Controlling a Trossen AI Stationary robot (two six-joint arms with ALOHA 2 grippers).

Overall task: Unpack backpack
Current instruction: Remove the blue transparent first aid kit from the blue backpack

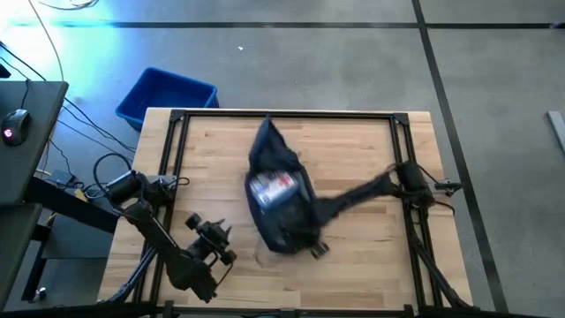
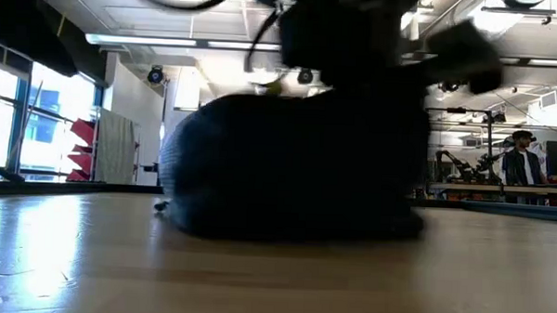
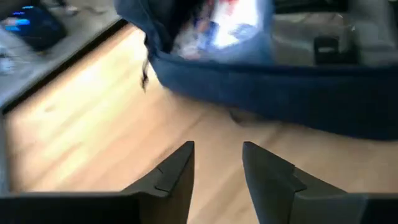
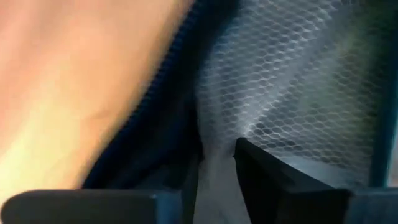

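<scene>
The dark navy backpack (image 1: 278, 208) lies on its side at the middle of the wooden table, its mouth gaping upward, and a red-and-white package (image 1: 272, 187) shows inside. In the low view the backpack (image 2: 287, 171) is a dark mound resting on the tabletop. My right gripper (image 1: 311, 231) reaches in from the right and points steeply down at the backpack's near right edge; its fingers (image 4: 214, 152) stand a narrow gap apart at the pale mesh lining (image 4: 292, 81). My left gripper (image 3: 217, 155) is open, well above bare wood on the near left, and points at the backpack (image 3: 280, 93). My right gripper comes from above at the backpack's mesh lining beside the navy rim (image 4: 155, 118). The picture is blurred, and I cannot tell whether the fingers touch the fabric or have any of it between them.
A bright blue bin (image 1: 168, 95) stands on the floor off the table's far left corner. Black frame rails (image 1: 282, 115) run along the table's edges. A desk with a mouse (image 1: 12, 120) is at the left. A person (image 2: 522, 165) stands far back in the room.
</scene>
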